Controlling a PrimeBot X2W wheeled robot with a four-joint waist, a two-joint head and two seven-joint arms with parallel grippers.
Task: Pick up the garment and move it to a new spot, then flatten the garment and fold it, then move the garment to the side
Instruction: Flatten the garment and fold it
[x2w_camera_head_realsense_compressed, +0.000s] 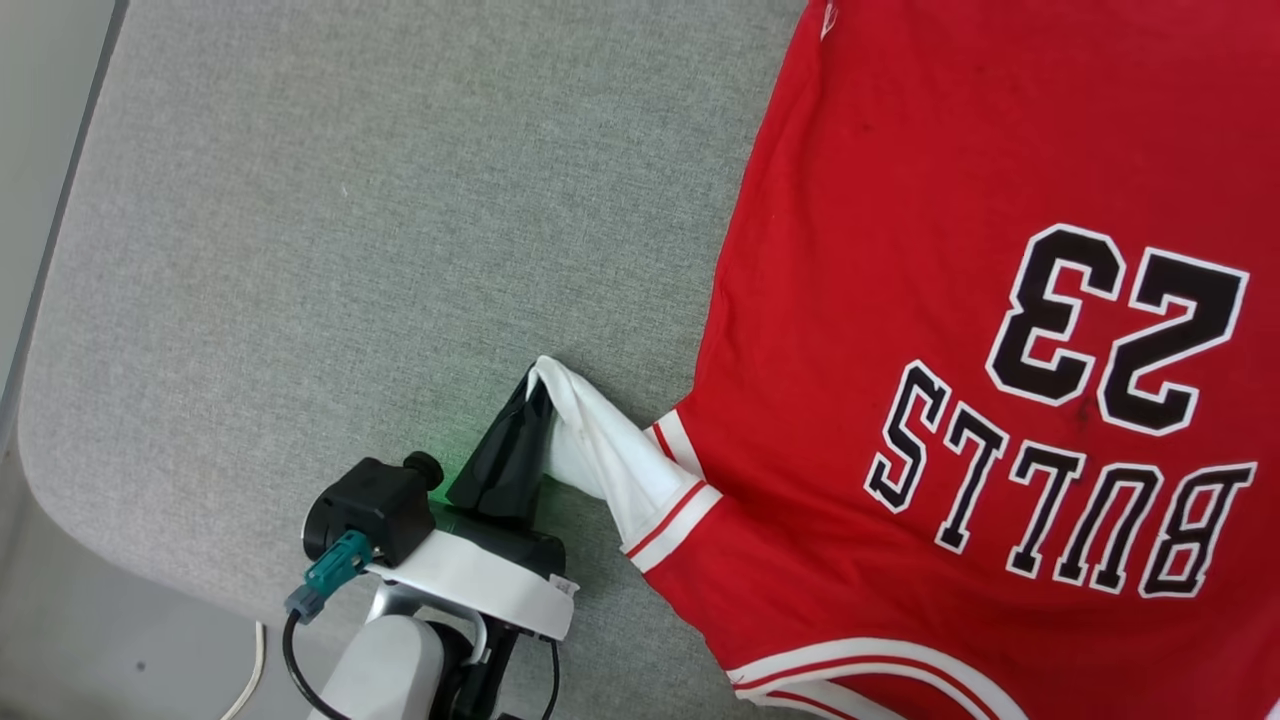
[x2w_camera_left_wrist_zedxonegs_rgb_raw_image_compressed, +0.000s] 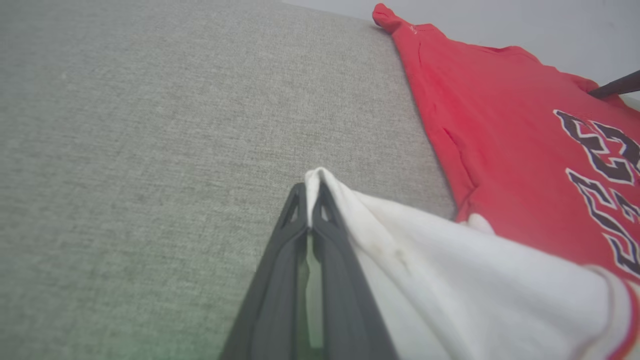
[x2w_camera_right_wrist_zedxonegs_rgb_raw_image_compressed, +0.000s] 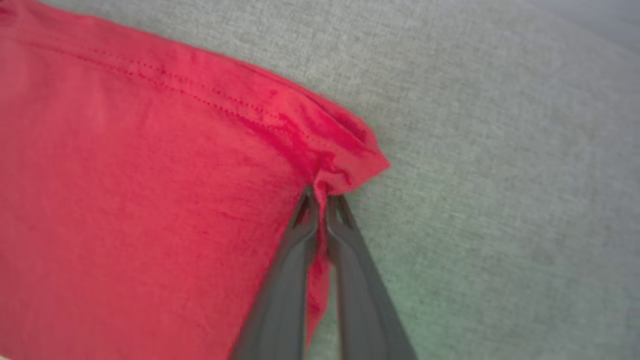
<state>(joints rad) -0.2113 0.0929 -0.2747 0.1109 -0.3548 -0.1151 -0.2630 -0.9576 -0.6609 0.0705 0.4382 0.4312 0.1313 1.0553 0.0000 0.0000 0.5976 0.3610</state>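
The garment (x2w_camera_head_realsense_compressed: 900, 250) lies spread, print side up, over the right part of a grey fabric-covered surface (x2w_camera_head_realsense_compressed: 350, 250), its red body mostly flat with a few soft ripples along the near side seam; its white sleeve (x2w_camera_head_realsense_compressed: 610, 450), edged with red-and-white striped trim (x2w_camera_head_realsense_compressed: 680, 500), is drawn out to the left and rises off the cloth to a peak; at that peak the left gripper (x2w_camera_head_realsense_compressed: 535, 385) has its two dark fingers pressed together on the sleeve's tip, a fold of white fabric pinched between them; in the right wrist view the right gripper (x2w_camera_right_wrist_zedxonegs_rgb_raw_image_compressed: 320, 192) is still closing on a stitched red hem corner (x2w_camera_right_wrist_zedxonegs_rgb_raw_image_compressed: 350, 160) that puckers just above its fingertips, though we cannot tell which corner of the shirt it is; we judge the flattening step to be in hand, with the folding not yet begun; the next move, as we read it, calls for carrying the sleeve outward and low until it lies smooth on the cloth, while the right side holds the body taut, then letting go without dragging the whole shirt off its place; as for writing, we read "BULLS" (x2w_camera_head_realsense_compressed: 1060, 500) and above it "23" (x2w_camera_head_realsense_compressed: 1115, 325), both upside down in the head view, black with white outlines; a small white mark (x2w_camera_head_realsense_compressed: 828, 15) at the far edge is too small to read.
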